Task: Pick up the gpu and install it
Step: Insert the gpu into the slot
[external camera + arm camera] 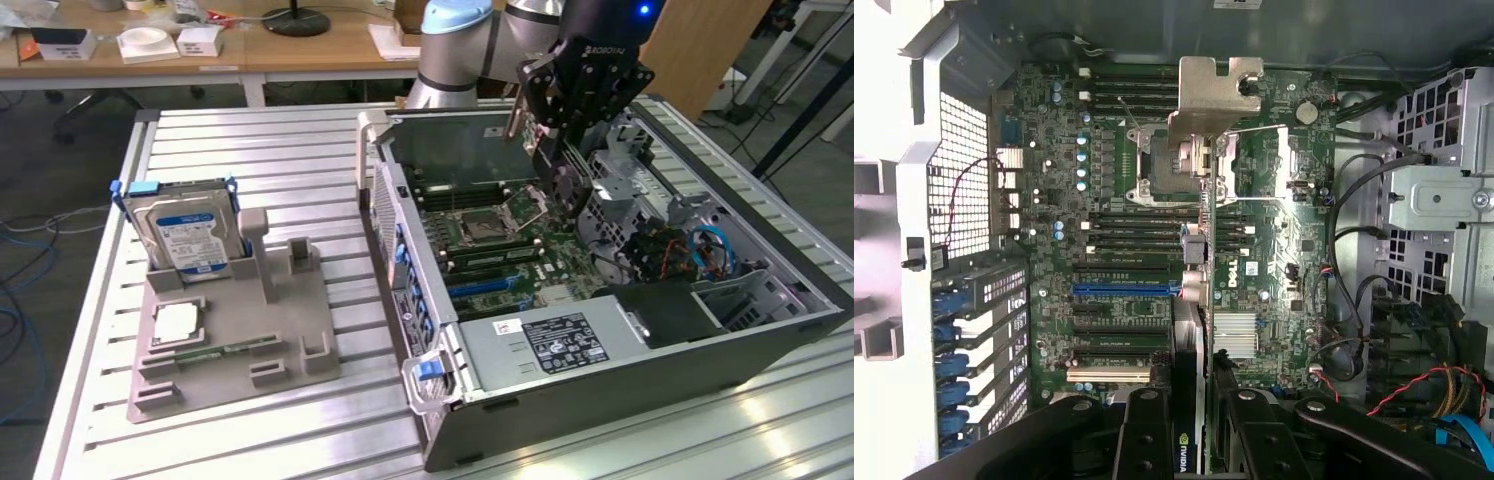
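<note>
The gpu (1195, 300) shows edge-on in the wrist view, a thin black card with its silver bracket (1210, 95) at the far end. My gripper (1192, 385) is shut on it, one black finger (1144, 410) on each side. The card hangs above the motherboard (1114, 200), over the area near the blue slot (1124, 289). In the exterior view my gripper (561, 145) holds the gpu (571, 195) upright inside the open computer case (641, 385), above the board (514, 250). Whether the card touches a slot is hidden.
A grey fixture (234, 340) on the slatted table at the exterior view's left holds a hard drive (194, 230), a processor chip (176, 322) and a memory stick (227, 352). Cables (707, 250) and a drive cage (1444, 200) crowd one side of the case.
</note>
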{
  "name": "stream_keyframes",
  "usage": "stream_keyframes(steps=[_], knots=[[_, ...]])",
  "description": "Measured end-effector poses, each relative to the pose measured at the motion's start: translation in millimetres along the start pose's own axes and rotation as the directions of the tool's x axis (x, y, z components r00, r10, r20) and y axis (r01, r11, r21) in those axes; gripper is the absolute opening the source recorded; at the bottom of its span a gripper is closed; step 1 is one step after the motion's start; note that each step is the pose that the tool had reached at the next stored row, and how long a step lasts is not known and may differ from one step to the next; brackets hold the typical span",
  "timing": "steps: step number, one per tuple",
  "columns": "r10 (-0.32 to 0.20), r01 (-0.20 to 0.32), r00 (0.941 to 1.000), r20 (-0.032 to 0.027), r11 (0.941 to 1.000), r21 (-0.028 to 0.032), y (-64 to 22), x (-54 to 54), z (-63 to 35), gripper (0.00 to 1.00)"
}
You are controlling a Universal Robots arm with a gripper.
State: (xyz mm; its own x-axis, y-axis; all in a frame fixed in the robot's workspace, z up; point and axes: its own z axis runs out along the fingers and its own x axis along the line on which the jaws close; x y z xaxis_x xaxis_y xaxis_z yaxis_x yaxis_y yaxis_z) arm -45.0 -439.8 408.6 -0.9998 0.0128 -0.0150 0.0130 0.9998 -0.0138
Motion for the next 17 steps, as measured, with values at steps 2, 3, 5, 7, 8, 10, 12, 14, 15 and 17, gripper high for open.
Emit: stream_keyframes(steps=[2,3,5,7,8,10,12,14,15,17], knots=[[-0.002,0.002,1.0,0.0,1.0,0.0,0.0,0.0,0.1,0.26],[-0.006,0.006,1.0,0.0001,1.0,-0.0002,0.0,0.0,0.2,0.26],[-0.019,0.019,0.9998,0.0004,0.9998,-0.0007,0.2,0.0,0.6,0.26],[-0.032,0.032,0.9995,0.0005,0.9995,-0.0006,0.3,0.0,0.8,0.26],[-0.038,0.038,0.9993,0.0005,0.9993,-0.0006,0.4,0.0,0.8,0.26],[-0.052,0.052,0.9987,0.0007,0.9987,-0.0008,0.5,0.0,1.2,0.26],[-0.068,0.068,0.9977,0.0008,0.9977,-0.0009,0.5,0.0,1.5,0.26],[-0.084,0.084,0.9965,0.001,0.9965,-0.0012,0.5,0.0,2.0,0.26],[-0.092,0.092,0.9957,0.0012,0.9957,-0.0014,0.5,0.0,2.3,0.26],[-0.11,0.11,0.994,0.0014,0.994,-0.0016,0.5,0.0,2.6,0.26]])
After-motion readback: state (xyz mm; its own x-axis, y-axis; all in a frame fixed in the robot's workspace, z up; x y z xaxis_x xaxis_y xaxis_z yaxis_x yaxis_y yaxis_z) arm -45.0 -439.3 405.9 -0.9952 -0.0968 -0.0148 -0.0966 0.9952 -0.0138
